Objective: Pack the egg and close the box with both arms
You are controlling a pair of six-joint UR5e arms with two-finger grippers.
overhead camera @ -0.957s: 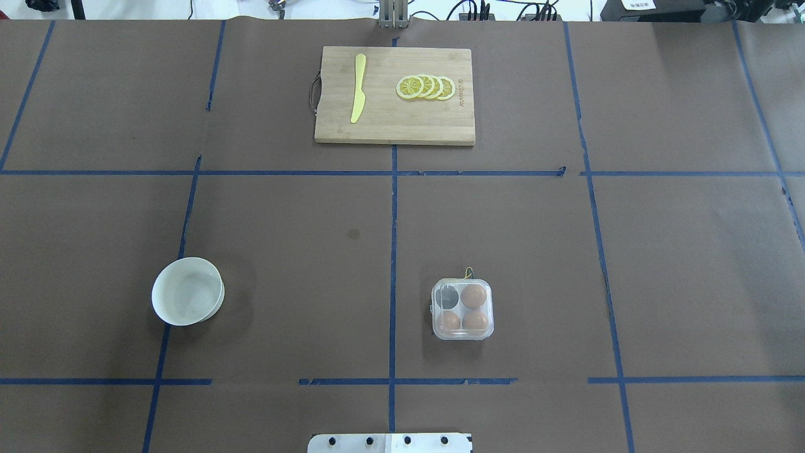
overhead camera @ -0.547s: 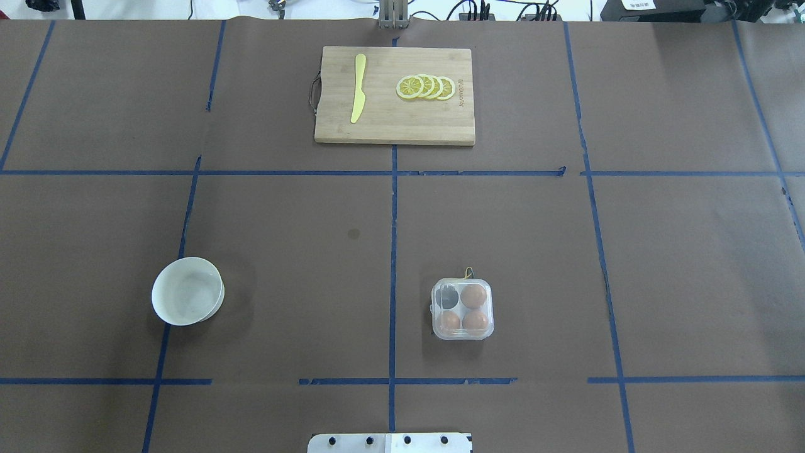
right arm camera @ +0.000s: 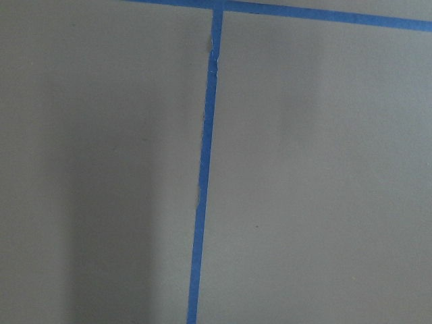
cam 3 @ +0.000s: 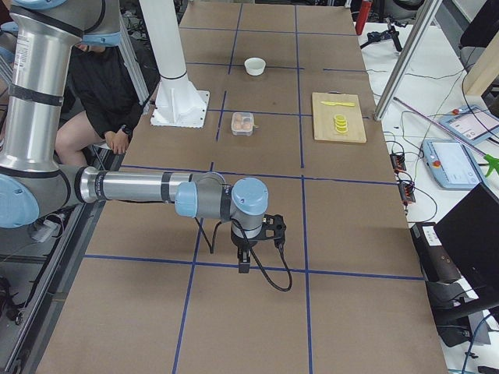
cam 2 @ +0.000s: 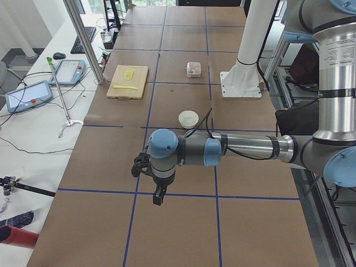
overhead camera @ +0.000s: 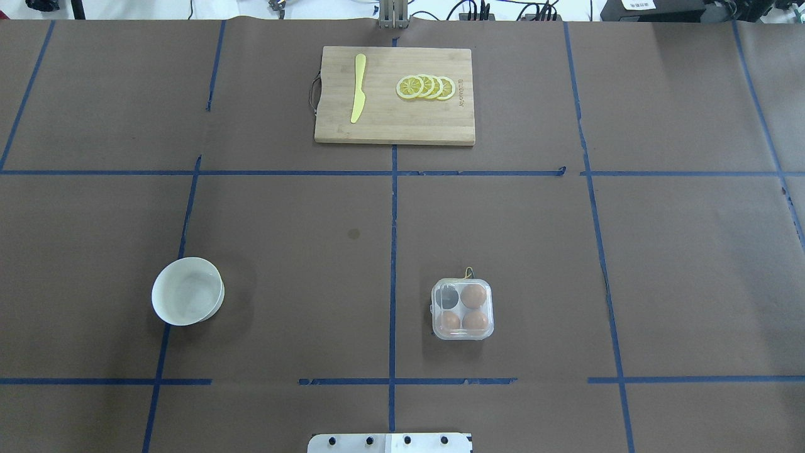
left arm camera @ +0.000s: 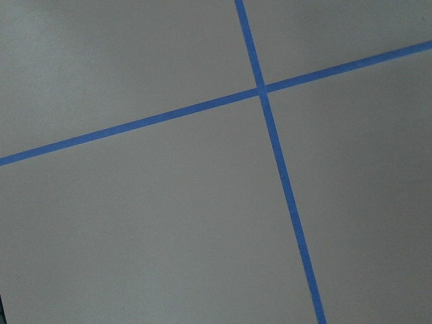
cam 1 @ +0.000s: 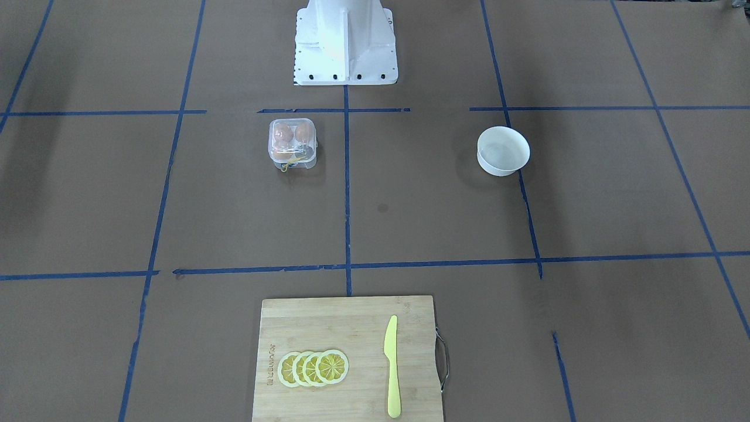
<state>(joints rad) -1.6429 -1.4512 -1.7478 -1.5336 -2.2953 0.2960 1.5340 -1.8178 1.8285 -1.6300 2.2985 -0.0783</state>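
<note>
The clear plastic box (overhead camera: 463,336) sits on the table right of centre, near the robot base. Three look-alike brown eggs fill three cups: one (overhead camera: 473,296) at the back right and two (overhead camera: 450,321) (overhead camera: 476,321) at the front. The back left cup is dark and empty. The lid seems to lie flat over the cups, with the yellowish tie (overhead camera: 468,272) at the far edge. The box also shows in the front-facing view (cam 1: 293,162). My left gripper (cam 2: 158,198) and right gripper (cam 3: 242,265) hang far out at the table's ends. I cannot tell whether they are open or shut. Both wrist views show only bare paper and tape.
An empty white bowl (overhead camera: 187,290) stands on the left side. A bamboo cutting board (overhead camera: 395,126) at the far middle carries a yellow knife (overhead camera: 358,88) and lemon slices (overhead camera: 426,87). The white pedestal base (cam 1: 344,41) stands at the near edge.
</note>
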